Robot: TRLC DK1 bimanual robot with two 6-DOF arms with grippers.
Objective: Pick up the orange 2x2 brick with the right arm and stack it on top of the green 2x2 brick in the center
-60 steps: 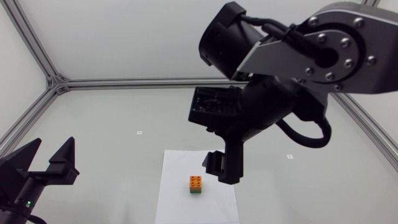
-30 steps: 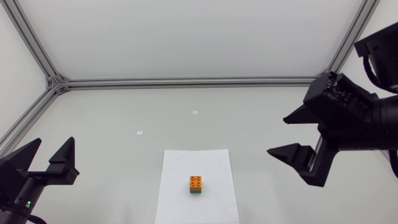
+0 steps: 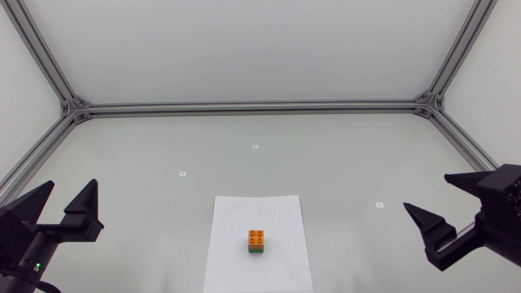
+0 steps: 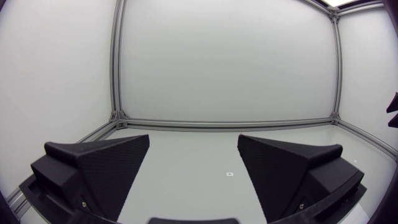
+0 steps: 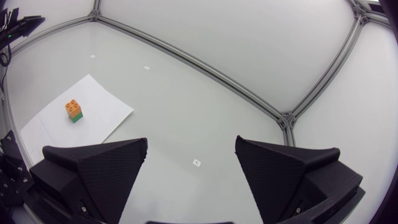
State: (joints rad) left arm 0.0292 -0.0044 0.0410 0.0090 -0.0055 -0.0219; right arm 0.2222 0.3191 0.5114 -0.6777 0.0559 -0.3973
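The orange 2x2 brick (image 3: 256, 238) sits on top of the green 2x2 brick (image 3: 256, 250), in the middle of a white paper sheet (image 3: 281, 260). In the right wrist view the orange brick (image 5: 73, 107) and the green brick (image 5: 76, 117) stand far ahead of the fingers. My right gripper (image 3: 446, 211) is open and empty at the right edge, well away from the stack. At the left edge my left gripper (image 3: 63, 205) is open with nothing in it. Its own view shows only the bare table between its fingers (image 4: 102, 168).
Small white markers (image 3: 183, 173) dot the table around the paper. An aluminium frame rail (image 3: 244, 107) runs along the far edge, with slanted rails at both sides.
My right arm has pulled back from above the stack to the right edge of the table and dropped low. The stacked bricks and the left arm have stayed put.
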